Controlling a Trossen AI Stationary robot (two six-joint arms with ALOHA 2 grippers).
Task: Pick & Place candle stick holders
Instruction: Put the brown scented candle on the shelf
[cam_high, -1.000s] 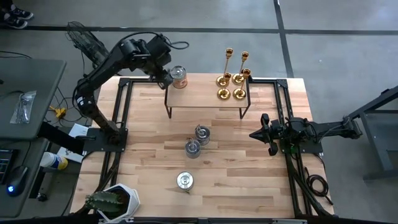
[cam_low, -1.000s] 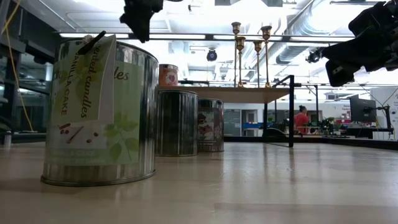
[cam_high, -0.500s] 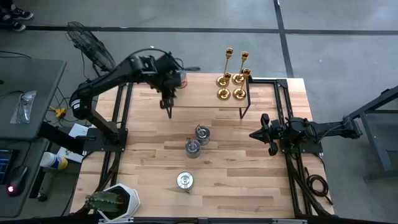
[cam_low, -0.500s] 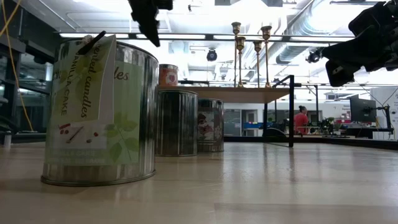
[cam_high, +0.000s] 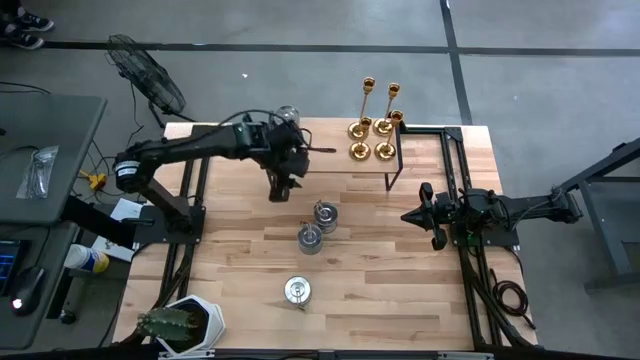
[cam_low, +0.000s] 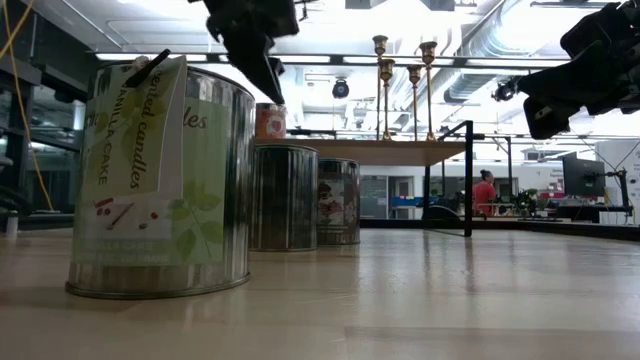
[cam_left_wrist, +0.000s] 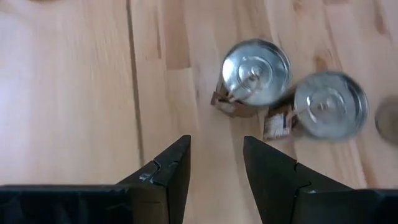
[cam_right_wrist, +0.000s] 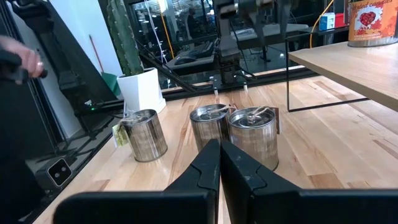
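Behind the left end effector (cam_high: 281, 190), a shelf tin (cam_high: 287, 117) half-hidden.

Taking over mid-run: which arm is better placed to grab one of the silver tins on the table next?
Left. The left gripper hangs open above the wood just short of the nearest silver tin, which its wrist camera shows ahead. The right gripper sits shut at the table's right edge, farther off.

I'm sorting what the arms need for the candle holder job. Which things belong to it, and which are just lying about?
Job:
- gold candlesticks on the raised shelf
- three silver tins on the table
- fourth tin on the shelf
- left gripper, open above the table
- right gripper, shut, waiting

Lying about:
- potted plant
- fan
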